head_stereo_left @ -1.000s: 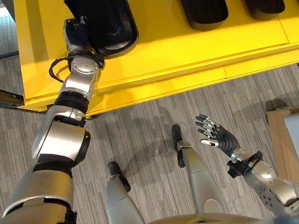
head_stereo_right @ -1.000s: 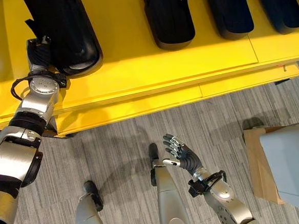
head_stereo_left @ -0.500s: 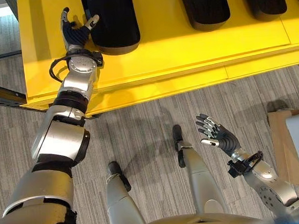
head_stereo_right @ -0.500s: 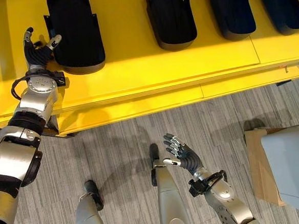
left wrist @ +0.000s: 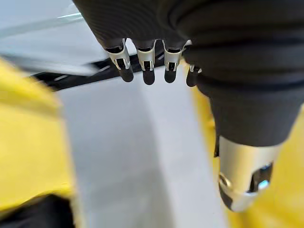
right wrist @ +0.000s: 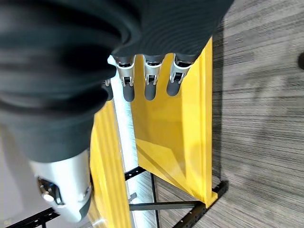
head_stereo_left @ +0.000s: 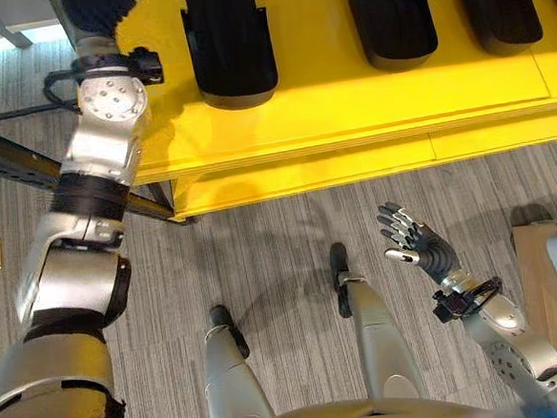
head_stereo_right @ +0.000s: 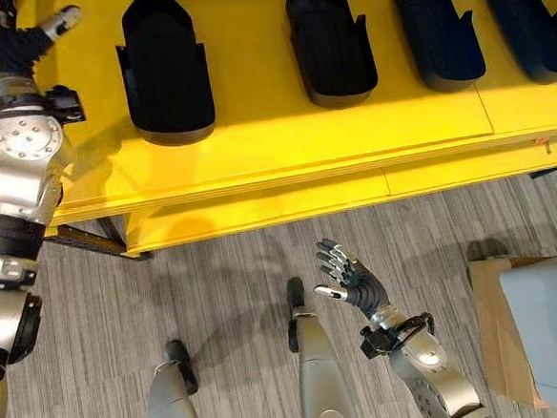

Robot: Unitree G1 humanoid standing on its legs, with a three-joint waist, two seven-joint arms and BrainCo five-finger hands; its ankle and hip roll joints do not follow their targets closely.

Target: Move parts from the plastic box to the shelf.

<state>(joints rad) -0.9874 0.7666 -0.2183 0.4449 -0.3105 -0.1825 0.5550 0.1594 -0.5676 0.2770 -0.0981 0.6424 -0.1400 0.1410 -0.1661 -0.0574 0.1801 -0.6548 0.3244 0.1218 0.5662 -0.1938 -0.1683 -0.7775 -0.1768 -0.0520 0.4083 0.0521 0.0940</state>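
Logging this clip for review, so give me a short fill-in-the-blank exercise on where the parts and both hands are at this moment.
1. The black parts lie in a row on the ____ shelf.
2. The left hand, at the shelf's left end, holds ____.
3. The right hand hangs with spread fingers over the grey ____.
4. The fingers of both hands are ____, not curled.

Missing words: yellow; nothing; floor; straight
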